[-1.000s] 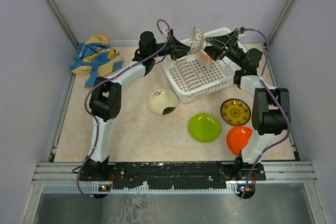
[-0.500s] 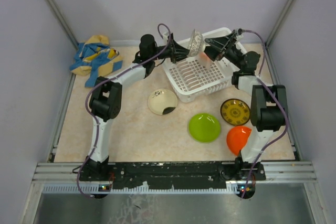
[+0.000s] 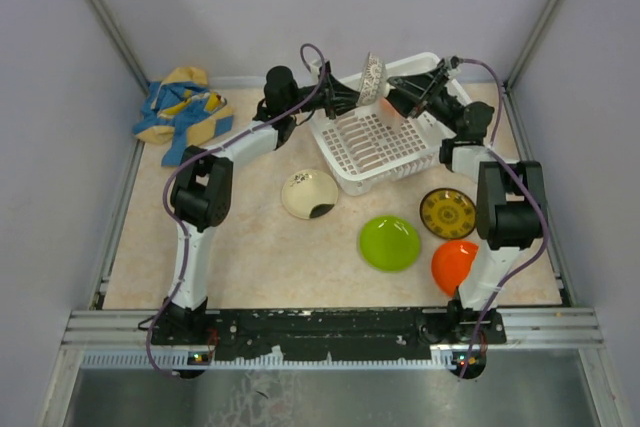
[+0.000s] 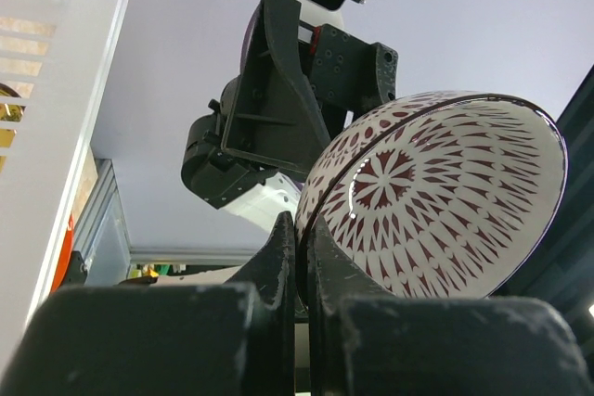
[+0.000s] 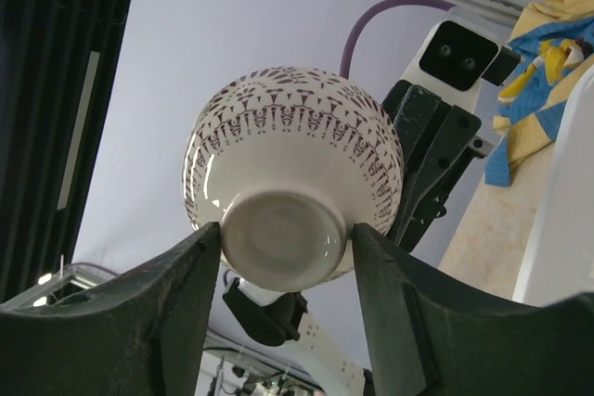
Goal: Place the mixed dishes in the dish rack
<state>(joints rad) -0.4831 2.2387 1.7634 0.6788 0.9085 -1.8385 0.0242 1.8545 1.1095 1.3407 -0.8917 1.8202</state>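
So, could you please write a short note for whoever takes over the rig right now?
Left gripper: jaws shut on the rim of the bowl, held in the air over the rack.
Right gripper: jaws either side of the bowl's foot; grip unclear.
On the table, not loaded: cream plate, green plate, brown plate, orange plate.
Done: bowl lifted.
Left: rack the bowl, then the four plates.
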